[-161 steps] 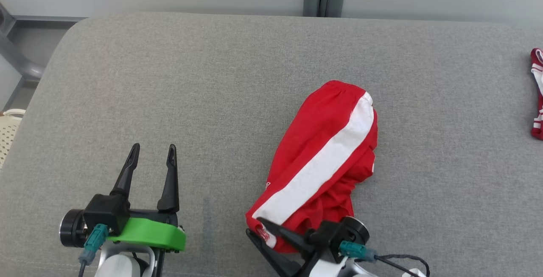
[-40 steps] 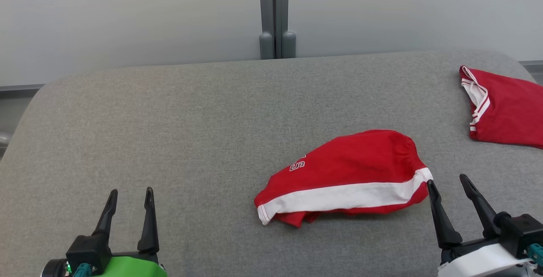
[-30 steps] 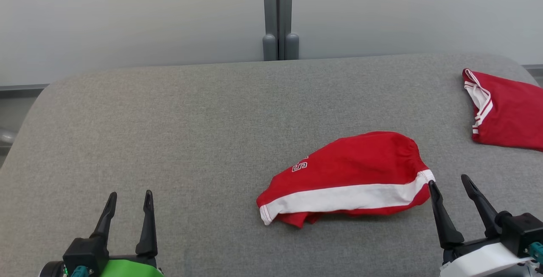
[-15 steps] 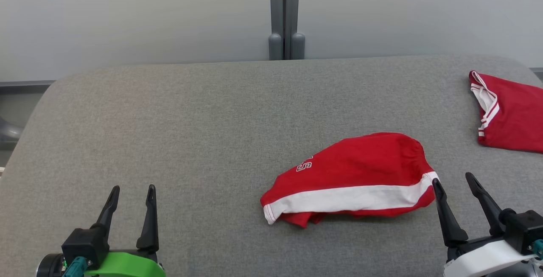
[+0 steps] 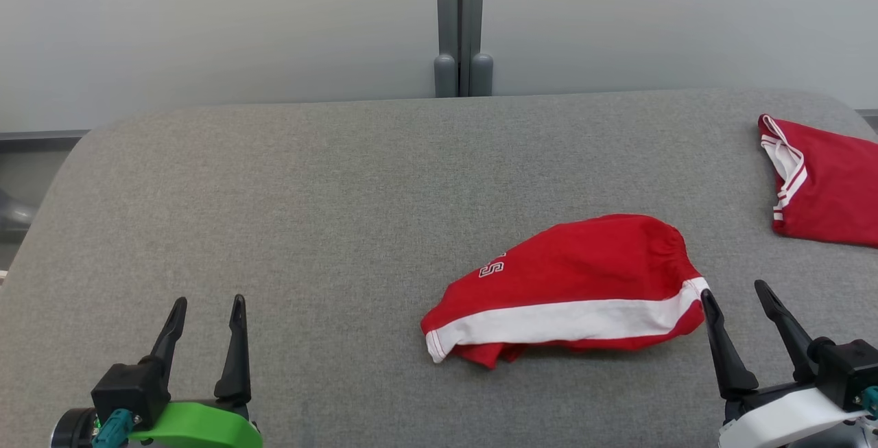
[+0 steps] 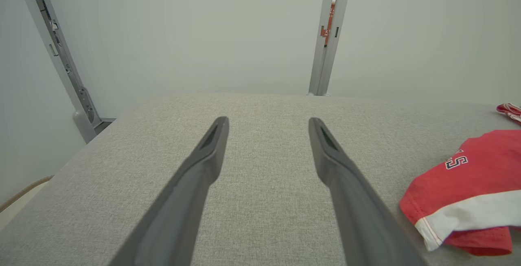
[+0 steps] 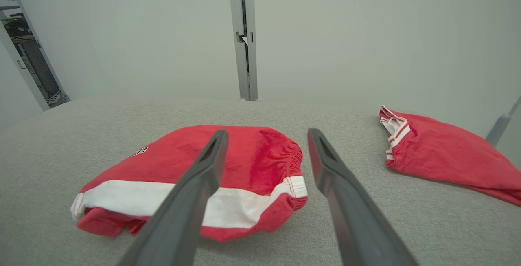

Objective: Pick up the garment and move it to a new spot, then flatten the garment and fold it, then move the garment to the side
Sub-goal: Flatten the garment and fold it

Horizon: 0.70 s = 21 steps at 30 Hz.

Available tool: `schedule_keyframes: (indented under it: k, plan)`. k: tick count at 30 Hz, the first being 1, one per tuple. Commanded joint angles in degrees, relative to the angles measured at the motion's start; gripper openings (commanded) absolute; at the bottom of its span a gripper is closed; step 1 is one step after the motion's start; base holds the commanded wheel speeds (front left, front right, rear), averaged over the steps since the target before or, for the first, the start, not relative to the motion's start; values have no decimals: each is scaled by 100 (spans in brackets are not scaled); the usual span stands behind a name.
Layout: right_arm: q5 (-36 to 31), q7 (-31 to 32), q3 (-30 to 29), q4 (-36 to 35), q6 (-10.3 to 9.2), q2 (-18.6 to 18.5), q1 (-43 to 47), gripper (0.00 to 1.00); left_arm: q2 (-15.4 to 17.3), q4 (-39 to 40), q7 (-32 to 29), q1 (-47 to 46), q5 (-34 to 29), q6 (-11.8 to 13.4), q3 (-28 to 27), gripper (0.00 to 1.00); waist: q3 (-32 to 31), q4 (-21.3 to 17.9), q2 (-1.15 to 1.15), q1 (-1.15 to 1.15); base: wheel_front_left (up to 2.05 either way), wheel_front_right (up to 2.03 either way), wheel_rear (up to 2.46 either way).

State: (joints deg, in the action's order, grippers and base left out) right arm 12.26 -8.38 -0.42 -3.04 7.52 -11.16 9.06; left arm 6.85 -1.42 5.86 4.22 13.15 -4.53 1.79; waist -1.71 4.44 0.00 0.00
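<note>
Nearest, the left gripper (image 5: 209, 299) sits low at the left over the bare grey padded surface (image 5: 309, 215), its two fingers spread and holding nothing. At the lower right, the right gripper (image 5: 733, 289) is also spread and empty. Its inner fingertip is just beside the waistband end of the garment (image 5: 562, 290); I cannot tell whether they touch. The garment, red shorts with a white stripe along the near edge, lies crumpled right of centre. Left of it and beyond it, open cloth runs to the rounded left corner and the far edge. A second red garment (image 5: 823, 194) lies at the far right edge, well apart. Behind, a grey post (image 5: 459, 22) stands against a pale wall (image 5: 206, 22).
</note>
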Motion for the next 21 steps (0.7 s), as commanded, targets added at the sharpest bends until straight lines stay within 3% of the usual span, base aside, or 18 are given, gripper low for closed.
schedule_keyframes:
  k: [1,14,21]
  plan:
    - [-19,7,-10,19,-8,-6,-24,100,49,2,12,55,27,24,-19,100,2,-3,0,0,0,0,0]
    - [28,-1,-8,90,-8,-36,-45,100,57,-81,74,92,55,89,51,100,25,-14,0,0,0,0,0]
    - [59,34,21,425,-8,-236,-304,100,-69,-399,90,-128,58,-46,470,100,102,-70,0,0,0,0,0]
